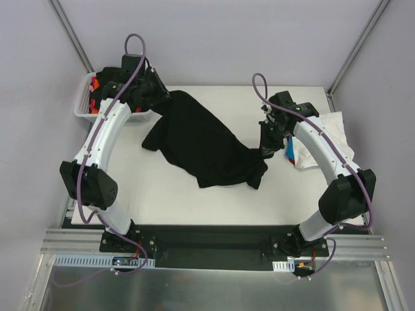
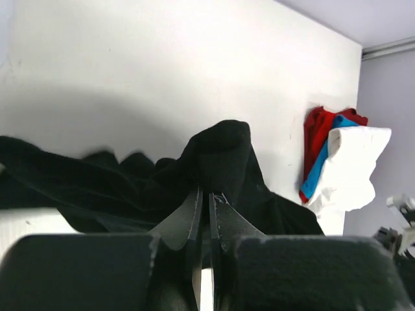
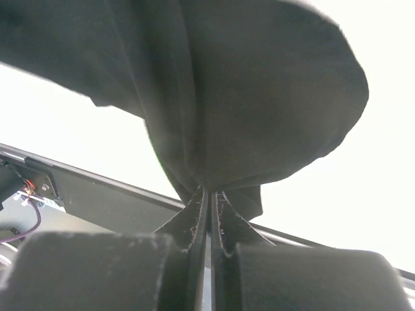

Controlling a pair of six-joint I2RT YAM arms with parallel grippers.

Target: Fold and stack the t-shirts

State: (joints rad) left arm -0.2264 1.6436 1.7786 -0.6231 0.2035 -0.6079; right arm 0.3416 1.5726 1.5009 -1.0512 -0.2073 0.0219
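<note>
Black t-shirt point(image 1: 201, 146): lifted above the middle of the desk point(image 1: 162, 194), running diag. from the far-left corner to the right side; it is held at both ends.
Left gripper point(image 2: 209, 194): fingers are pressed together on a bunched fold of the black t-shirt, at its far-left end, just beside the basket.
Right gripper point(image 3: 209, 191): clamped on the opposite end of the black t-shirt; the cloth is seen gathered at the tips in the wrist view.
White mesh basket point(image 1: 83, 103): placed at the far-left edge of the desk, w/ orange cloth point(image 1: 95, 84) inside; partly hidden by the left arm point(image 1: 107, 129).
Pile at right edge: white t-shirt point(image 1: 337, 129) is laid on top, w/ blue t-shirt point(image 2: 321, 170) and red t-shirt point(image 2: 316, 136) partly covered under it.
</note>
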